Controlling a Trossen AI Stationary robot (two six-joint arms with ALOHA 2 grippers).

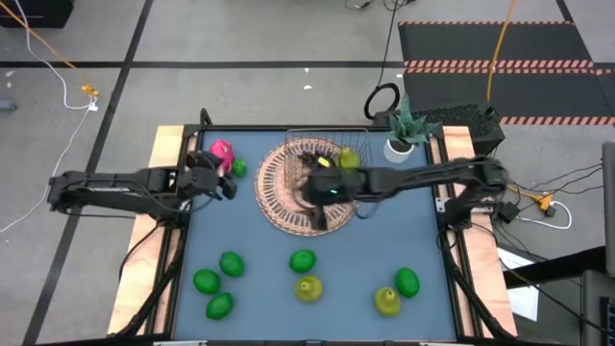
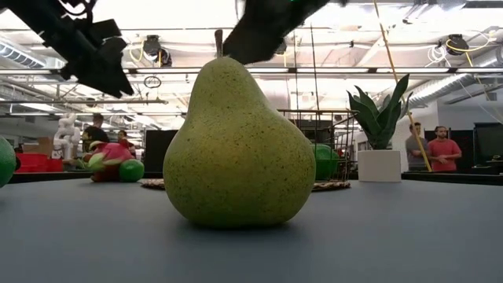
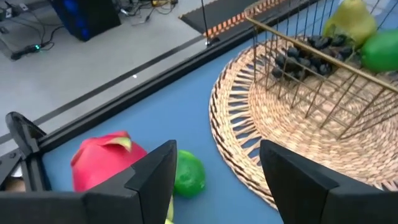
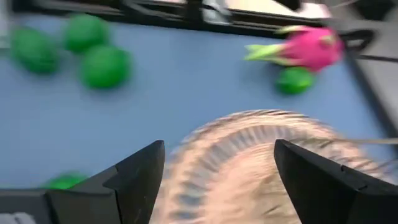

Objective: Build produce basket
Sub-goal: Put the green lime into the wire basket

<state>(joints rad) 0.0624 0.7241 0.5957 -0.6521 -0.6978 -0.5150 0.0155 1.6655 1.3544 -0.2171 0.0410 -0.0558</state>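
Observation:
The copper wire basket [image 1: 322,154] stands on a round wicker mat [image 1: 288,207] at the far middle of the table. It holds dark grapes [image 3: 311,53], a pear [image 3: 351,18] and a lime [image 3: 380,50]. The pink dragon fruit [image 1: 221,152] and a lime [image 1: 238,166] lie on the table left of the mat. My left gripper [image 3: 214,152] is open, just near of those two and touching neither. My right gripper [image 4: 217,149] is open above the mat's near part. Several limes [image 1: 232,262] and two pears [image 1: 307,286] rest along the near side.
A potted plant [image 1: 404,130] in a white pot stands at the far right corner, right of the basket. In the low view a pear [image 2: 236,149] sits close to the camera. Wooden rails [image 1: 163,183] edge the table's sides. People stand in the room beyond the table [image 2: 444,149].

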